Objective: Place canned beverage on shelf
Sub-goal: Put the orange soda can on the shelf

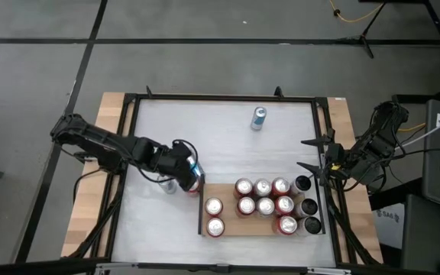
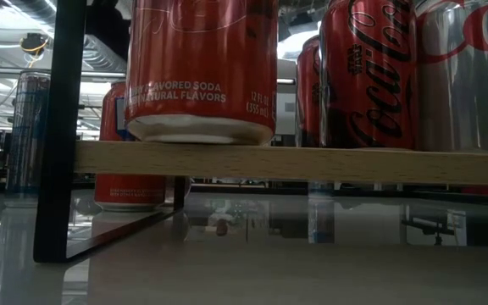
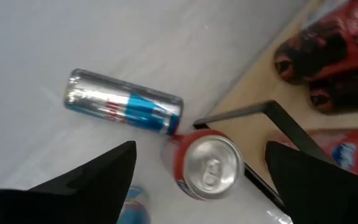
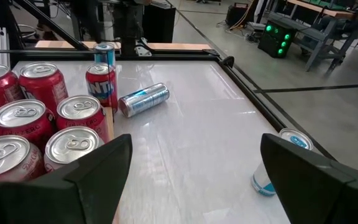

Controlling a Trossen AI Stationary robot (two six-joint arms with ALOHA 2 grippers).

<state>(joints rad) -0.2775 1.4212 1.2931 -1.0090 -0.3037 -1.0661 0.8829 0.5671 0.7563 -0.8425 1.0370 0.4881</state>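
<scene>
The shelf [image 1: 262, 219] is a light wooden board with black end rails, and several red and silver cans stand on it. Just off its left rail an upright red can [image 3: 209, 165] rests on the white table, a silver-blue slim can [image 3: 124, 106] lies on its side beside it, and a blue can [image 3: 133, 205] shows only partly. My left gripper [image 1: 186, 173] hangs open above these cans, slanting down, its fingers wide on either side of the red can without touching it. My right gripper [image 4: 194, 177] waits open at the table's right edge.
Another silver-blue can [image 1: 259, 118] is on the table near the far edge. The shelf's left black rail [image 3: 272, 124] stands close to the red can. Black frame bars [image 1: 220, 98] run along the table's edges. The shelf's left half has bare board [image 1: 224, 187].
</scene>
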